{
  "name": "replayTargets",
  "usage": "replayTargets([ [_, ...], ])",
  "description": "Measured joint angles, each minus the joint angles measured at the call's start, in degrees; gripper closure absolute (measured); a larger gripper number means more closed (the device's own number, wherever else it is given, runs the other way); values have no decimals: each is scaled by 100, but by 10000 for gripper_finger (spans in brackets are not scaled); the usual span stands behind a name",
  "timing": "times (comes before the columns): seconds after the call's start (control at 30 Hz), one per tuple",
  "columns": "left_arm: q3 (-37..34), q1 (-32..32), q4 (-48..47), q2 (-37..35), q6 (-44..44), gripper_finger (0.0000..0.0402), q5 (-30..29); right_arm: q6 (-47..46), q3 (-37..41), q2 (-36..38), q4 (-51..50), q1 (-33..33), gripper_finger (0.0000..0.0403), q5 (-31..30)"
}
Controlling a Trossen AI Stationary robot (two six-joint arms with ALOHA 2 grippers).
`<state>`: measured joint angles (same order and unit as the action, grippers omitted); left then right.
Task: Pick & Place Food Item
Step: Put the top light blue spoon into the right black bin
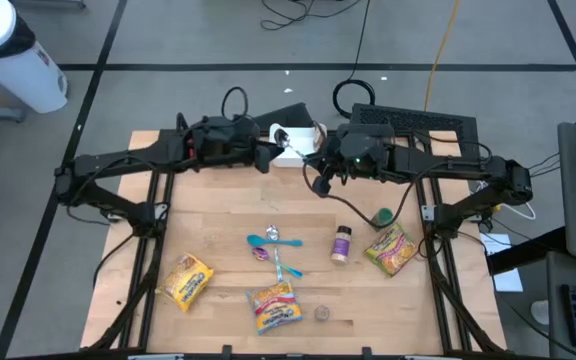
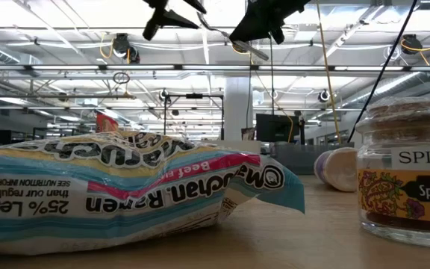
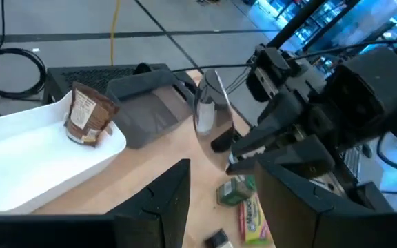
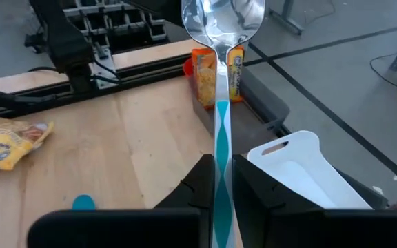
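My right gripper (image 1: 320, 178) is above the table's far middle, shut on a spoon (image 4: 220, 83) with a metal bowl and a teal-and-white handle. The spoon also shows in the left wrist view (image 3: 205, 103) and in the low view (image 2: 230, 36). My left gripper (image 3: 226, 165) is open and empty, beside the white tray (image 1: 293, 140) at the far edge. A brown food packet (image 3: 85, 114) lies in the tray (image 3: 40, 165). Ramen packets (image 1: 186, 281) (image 1: 274, 305) (image 1: 392, 248) and a spice jar (image 1: 341, 243) lie on the table. My right gripper pinches the spoon's teal-and-white handle (image 4: 220, 176) between its two fingers. The handle runs along the fingers, and the metal bowl (image 4: 222, 24) sticks out ahead of the fingertips. The spoon is lifted clear of the table.
Blue spoons and a small purple thing (image 1: 273, 242) lie at the table's middle. A green thing (image 1: 382, 215) and a small round thing (image 1: 322, 314) lie nearby. A dark case (image 1: 418, 125) sits behind the far right edge. The low view has a ramen packet (image 2: 125, 194) and a spice jar (image 2: 409, 179) close up.
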<state>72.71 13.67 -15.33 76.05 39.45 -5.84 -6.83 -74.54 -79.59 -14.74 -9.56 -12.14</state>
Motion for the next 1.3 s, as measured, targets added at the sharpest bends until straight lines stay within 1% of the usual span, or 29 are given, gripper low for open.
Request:
replayTargets([
  [0.2,-2,5,511,151,-68,231,-18,5,0,4,-15,-4,384,-22],
  [0.3,-2,18,516,156,-178,231,-23,17,-2,4,-33,-4,384,-22],
  [0.67,-2,17,365,155,-320,231,-585,89,-2,-1,-31,-2,384,18],
  [0.83,-2,20,344,155,-404,237,-674,87,-2,0,-29,-2,384,20],
  [0.93,-2,17,344,155,-432,262,-672,109,-2,-2,-29,-2,384,22],
  [1.23,-2,25,329,155,-474,378,-720,109,-2,0,-7,-4,384,18],
  [1.3,-2,35,310,155,-502,392,-724,101,-4,4,9,-4,384,26],
])
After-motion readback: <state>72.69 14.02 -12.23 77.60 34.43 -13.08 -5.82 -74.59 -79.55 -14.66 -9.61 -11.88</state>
